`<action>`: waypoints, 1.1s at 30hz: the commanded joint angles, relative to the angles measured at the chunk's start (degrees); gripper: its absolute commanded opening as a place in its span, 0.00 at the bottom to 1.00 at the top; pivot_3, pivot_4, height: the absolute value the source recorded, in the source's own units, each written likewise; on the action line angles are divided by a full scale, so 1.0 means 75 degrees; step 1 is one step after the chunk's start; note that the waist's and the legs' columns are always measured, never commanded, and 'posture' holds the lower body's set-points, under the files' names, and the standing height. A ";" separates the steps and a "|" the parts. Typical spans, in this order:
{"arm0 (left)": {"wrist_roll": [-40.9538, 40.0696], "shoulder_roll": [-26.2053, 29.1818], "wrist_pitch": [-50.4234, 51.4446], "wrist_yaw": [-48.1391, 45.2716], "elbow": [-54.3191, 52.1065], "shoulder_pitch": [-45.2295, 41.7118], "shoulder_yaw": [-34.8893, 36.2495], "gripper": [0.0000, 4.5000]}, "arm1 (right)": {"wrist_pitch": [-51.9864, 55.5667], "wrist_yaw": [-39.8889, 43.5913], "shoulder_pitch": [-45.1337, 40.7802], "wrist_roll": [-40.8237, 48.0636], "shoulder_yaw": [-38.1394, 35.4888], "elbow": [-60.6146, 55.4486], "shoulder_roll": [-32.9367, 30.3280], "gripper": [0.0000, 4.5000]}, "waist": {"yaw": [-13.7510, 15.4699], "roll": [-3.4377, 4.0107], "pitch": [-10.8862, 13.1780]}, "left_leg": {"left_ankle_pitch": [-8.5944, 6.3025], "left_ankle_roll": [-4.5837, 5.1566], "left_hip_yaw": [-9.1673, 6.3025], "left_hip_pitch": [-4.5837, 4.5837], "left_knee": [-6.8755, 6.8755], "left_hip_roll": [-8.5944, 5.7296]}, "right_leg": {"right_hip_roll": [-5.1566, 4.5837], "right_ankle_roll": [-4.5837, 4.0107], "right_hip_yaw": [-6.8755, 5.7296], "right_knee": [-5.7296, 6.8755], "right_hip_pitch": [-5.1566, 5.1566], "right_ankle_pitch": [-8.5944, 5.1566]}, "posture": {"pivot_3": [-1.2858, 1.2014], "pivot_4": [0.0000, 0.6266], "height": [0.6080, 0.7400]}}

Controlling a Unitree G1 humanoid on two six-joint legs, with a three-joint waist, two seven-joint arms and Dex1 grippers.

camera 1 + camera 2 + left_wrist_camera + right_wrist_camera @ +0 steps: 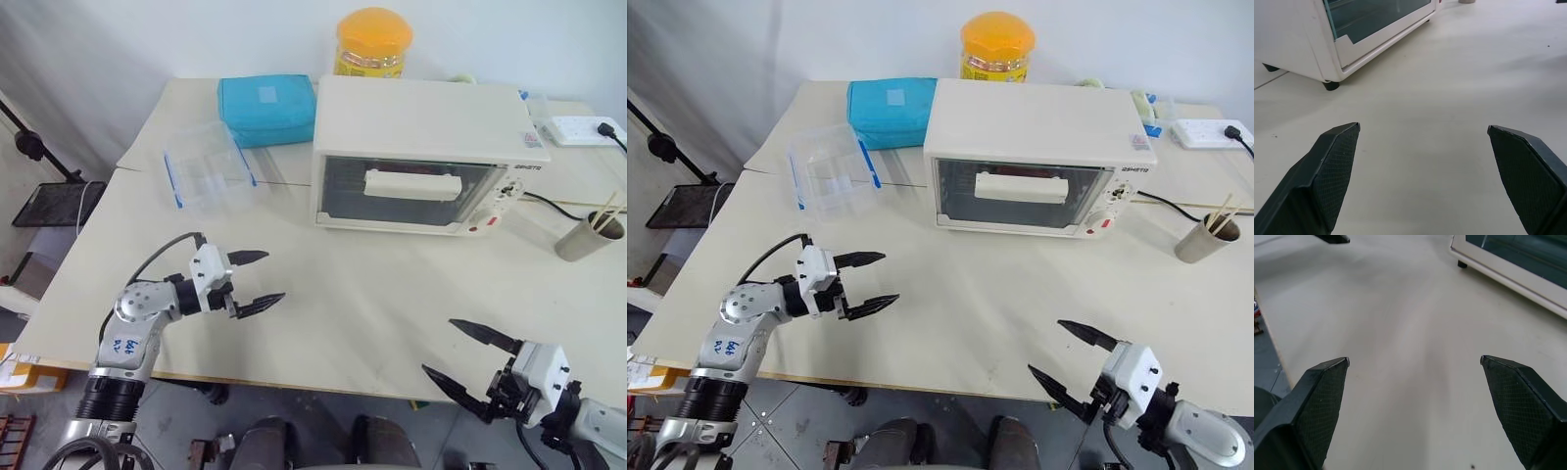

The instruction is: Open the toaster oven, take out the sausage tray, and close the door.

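Left eye view shows the toaster oven point(423, 147) standing toward the back of the pale worktop point(372, 304), a boxy cream-white unit with a flat top and a control panel on its right side carrying a red knob point(493, 223). Its door point(407, 191) is shut, a clear glass panel with a wide cream bar handle point(411, 184) across the upper part; what lies behind the glass cannot be made out. A teal pouch point(268, 108) sits left of the oven and a yellow-lidded jar point(372, 44) behind it, and a clear blue-edged container point(206, 164) lies just to its left. To its right are a metal cup with sticks point(591, 235) and a white power strip point(584, 130) near the worktop's far corner. A broad bare stretch of worktop runs from the oven's front to the near edge, with nothing between the arms. The left pincer point(257, 281) hovers over the near left part of the worktop, roughly level, aimed forward and to the right toward the oven, jaws spread wide and empty. The right pincer point(470, 360) sits at the near right edge, aimed forward and to the left, likewise spread wide with nothing in it. Both are well apart from the oven.
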 commanded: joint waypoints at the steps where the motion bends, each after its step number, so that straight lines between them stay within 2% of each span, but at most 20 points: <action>1: -0.0186 0.0087 0.0154 -0.0109 -0.0343 0.0066 0.0066 0.98 | 0.0094 -0.0024 -0.0179 0.0196 -0.0071 -0.0015 -0.0121 1.00 | 0.0000 0.0000 0.0000 | 0.0000 0.0000 0.0000 0.0000 0.0000 0.0000 | 0.0000 0.0000 0.0001 -0.0001 0.0000 0.0000 | 0.52 0.24 1.00; 3: -0.0467 0.0086 0.0417 -0.0136 -0.0541 0.0134 0.0221 0.98 | 0.0307 -0.0169 -0.0629 0.0290 -0.0013 0.0030 -0.0133 1.00 | -0.0001 0.0000 0.0000 | 0.0000 0.0000 0.0000 0.0000 0.0001 -0.0001 | 0.0000 0.0000 0.0001 -0.0003 0.0002 0.0000 | 0.52 0.24 1.00; 6: -0.1466 0.0185 0.1254 -0.0358 -0.1056 0.0178 0.0632 0.98 | 0.1528 -0.0699 -0.1660 0.1136 -0.0022 -0.0060 -0.0236 1.00 | -0.0038 -0.0002 0.0005 | 0.0000 0.0000 -0.0001 0.0000 0.0003 0.0003 | -0.0001 0.0001 0.0003 -0.0004 0.0001 0.0001 | 0.52 0.24 1.00; 7: -0.2054 0.0304 0.1729 -0.0615 -0.1193 0.0137 0.0813 0.98 | 0.1925 -0.0829 -0.2061 0.1428 -0.0039 -0.0026 -0.0295 1.00 | -0.0049 -0.0002 0.0005 | 0.0001 0.0000 0.0002 -0.0002 0.0006 0.0007 | -0.0002 0.0003 0.0007 -0.0005 0.0000 0.0002 | 0.52 0.24 1.00; 9: -0.2604 0.0487 0.2681 -0.0335 -0.1310 -0.0053 0.1110 0.98 | 0.2519 -0.0854 -0.2870 0.1811 -0.0039 0.0232 -0.0490 1.00 | -0.0044 0.0005 0.0009 | 0.0002 -0.0003 -0.0002 -0.0002 0.0007 0.0016 | 0.0000 0.0002 0.0004 -0.0004 -0.0001 0.0002 | 0.52 0.24 1.00; 13: -0.2744 0.0669 0.3128 -0.0291 -0.1560 -0.0237 0.1149 0.98 | 0.3171 -0.0750 -0.4435 0.2129 -0.0041 0.1377 -0.0712 1.00 | -0.0017 0.0022 0.0019 | 0.0005 -0.0007 -0.0008 -0.0004 0.0007 0.0013 | 0.0004 -0.0001 -0.0005 -0.0003 0.0002 0.0000 | 0.52 0.24 1.00; 20: -0.3061 0.0465 0.3488 0.0052 -0.1967 -0.0223 0.1339 0.98 | 0.3129 -0.0411 -0.6515 0.1933 0.0119 0.3020 -0.0624 1.00 | -0.0012 0.0024 0.0022 | 0.0001 0.0006 -0.0007 -0.0020 0.0005 -0.0006 | 0.0002 0.0003 -0.0007 -0.0009 -0.0004 0.0002 | 0.52 0.24 1.00; 27: -0.3147 0.0503 0.3675 0.0131 -0.2210 -0.0004 0.1400 0.98 | 0.3276 -0.0053 -0.6806 0.2097 0.0202 0.2681 -0.0629 1.00 | -0.0037 0.0026 0.0023 | 0.0002 0.0005 0.0001 -0.0021 0.0004 0.0001 | 0.0010 0.0004 -0.0005 -0.0011 -0.0008 0.0003 | 0.52 0.24 1.00; 33: -0.3264 0.0411 0.4042 0.0421 -0.2073 -0.0243 0.1469 0.98 | 0.3256 0.0713 -0.5797 0.1775 0.0542 0.1626 -0.1189 1.00 | -0.0159 0.0026 0.0024 | 0.0002 0.0004 0.0028 -0.0019 -0.0002 0.0013 | 0.0015 0.0005 0.0007 -0.0009 -0.0023 0.0003 | 0.52 0.24 1.00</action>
